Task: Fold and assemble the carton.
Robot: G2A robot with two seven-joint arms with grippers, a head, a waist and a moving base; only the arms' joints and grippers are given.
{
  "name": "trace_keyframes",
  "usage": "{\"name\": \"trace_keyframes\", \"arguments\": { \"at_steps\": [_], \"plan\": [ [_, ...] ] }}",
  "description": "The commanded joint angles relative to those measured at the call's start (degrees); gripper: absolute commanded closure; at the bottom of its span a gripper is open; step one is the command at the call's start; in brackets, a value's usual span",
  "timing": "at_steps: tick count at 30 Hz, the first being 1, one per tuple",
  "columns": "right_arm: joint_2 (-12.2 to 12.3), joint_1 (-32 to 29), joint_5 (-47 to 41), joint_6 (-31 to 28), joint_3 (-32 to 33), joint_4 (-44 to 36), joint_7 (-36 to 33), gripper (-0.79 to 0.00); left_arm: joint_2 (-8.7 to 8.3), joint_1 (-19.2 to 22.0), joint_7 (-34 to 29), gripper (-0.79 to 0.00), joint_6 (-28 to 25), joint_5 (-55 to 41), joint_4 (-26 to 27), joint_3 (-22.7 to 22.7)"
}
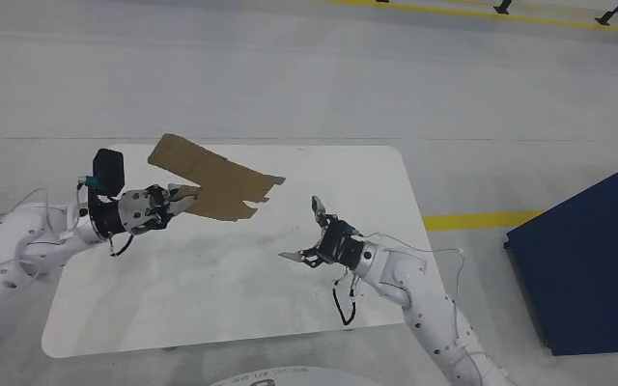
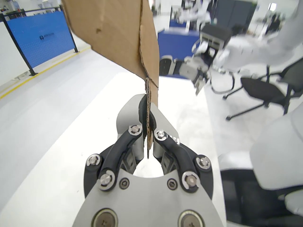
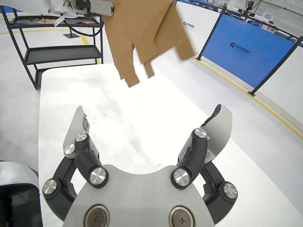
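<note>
1. Cardboard is the whole job here: a flat, brown, corrugated carton blank (image 1: 214,180) with notched flaps hangs in the air above the far left corner of the white, round-cornered table (image 1: 193,299). It touches nothing but one gripper.
2. The left gripper (image 2: 148,112) is clamped on one edge of the carton blank (image 2: 111,24), with the fluted edge pinched between its pads.
3. The right gripper (image 3: 151,116) has its fingers spread wide and holds nothing. It sits over the middle of the table, towards the right edge, facing the hanging flaps of the carton blank (image 3: 146,29) but apart from them.
4. Handling, as a judgement: the sheet is light and stiff across its panels but hinges readily at the creases. Held by a single edge, it will probably swing or droop. A hard pinch could crush the flutes, and a light one could let the smooth paper slip.
5. A sensible second hold would be a panel beside a crease on the free side, opposite the clamped edge.
6. A black metal shelf rack (image 3: 59,53), blue perforated partition panels (image 3: 248,50) and a black office chair (image 2: 260,90) stand off the table, well apart from the carton blank. None seems to block the approach.
</note>
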State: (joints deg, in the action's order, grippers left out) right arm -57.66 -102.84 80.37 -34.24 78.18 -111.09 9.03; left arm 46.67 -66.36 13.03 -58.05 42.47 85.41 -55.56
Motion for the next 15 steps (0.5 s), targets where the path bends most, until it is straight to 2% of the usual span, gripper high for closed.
{"name": "trace_keyframes", "arguments": {
  "at_steps": [1, 5, 7, 12, 15],
  "plan": [
    [-0.1, 0.4, 0.9, 1.0, -1.2, 0.0, -0.5, -0.785, 0.26, 0.7, 2.3, 0.000, 0.0, -4.6, -2.1, 2.8],
    [-0.6, 3.7, -2.5, 1.5, -3.3, 2.3, -3.0, -0.785, 0.52, 3.0, 2.0, 0.000, 0.0, -6.2, -3.6, 7.7],
    [-1.0, 6.0, -7.5, 1.0, -4.4, 4.5, -4.2, -0.785, 0.54, 3.9, 2.3, 0.000, 0.0, -5.6, -3.6, 9.9],
    [-1.5, 14.0, -27.2, -9.3, -6.0, 13.3, -10.1, -0.785, 0.20, 6.1, 4.8, 0.000, 0.0, -3.8, -4.0, 14.8],
    [-1.4, 17.8, -35.3, -16.7, -7.3, 17.2, -15.4, -0.785, -0.08, 7.3, 7.3, 0.000, 0.0, -2.1, -4.8, 17.2]
  ]
}}
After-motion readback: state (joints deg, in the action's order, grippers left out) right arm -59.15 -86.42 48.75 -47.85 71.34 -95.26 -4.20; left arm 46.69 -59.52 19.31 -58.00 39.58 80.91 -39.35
